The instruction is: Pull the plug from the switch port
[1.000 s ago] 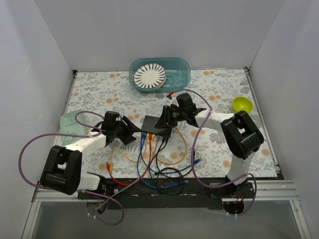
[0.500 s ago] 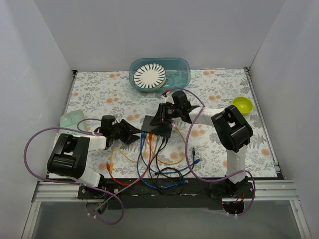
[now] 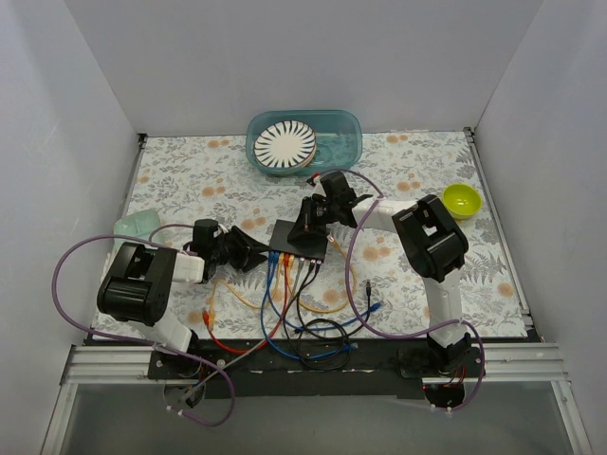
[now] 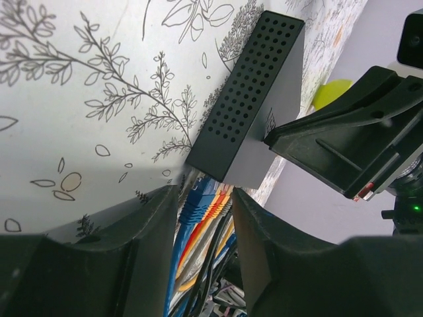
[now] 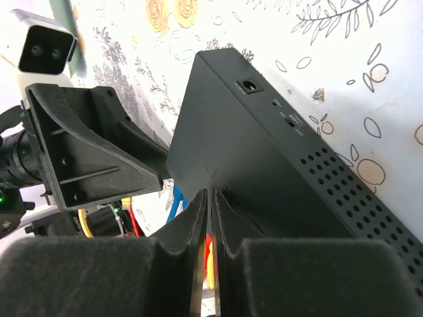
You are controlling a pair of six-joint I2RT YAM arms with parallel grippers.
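Note:
The switch (image 3: 302,241) is a flat dark grey box on the flowered mat, with several coloured cables plugged into its near edge. In the left wrist view the switch (image 4: 248,119) lies just ahead, and my left gripper (image 4: 205,198) is open with its fingers either side of the blue plug (image 4: 197,203), the end one of the row. In the top view the left gripper (image 3: 258,254) is at the switch's left near corner. My right gripper (image 5: 209,195) is shut, its tips resting on the switch's top (image 5: 264,172); from above it (image 3: 306,227) sits over the switch's far edge.
A teal tub (image 3: 341,128) holding a striped plate (image 3: 285,146) stands at the back. A green bowl (image 3: 462,198) is at the right and a pale green lid (image 3: 136,227) at the left. Loose cables (image 3: 318,327) coil between the switch and the arm bases.
Both arms have folded in toward the switch. The left gripper has stayed at the switch's corner. The right gripper has come down onto the switch.

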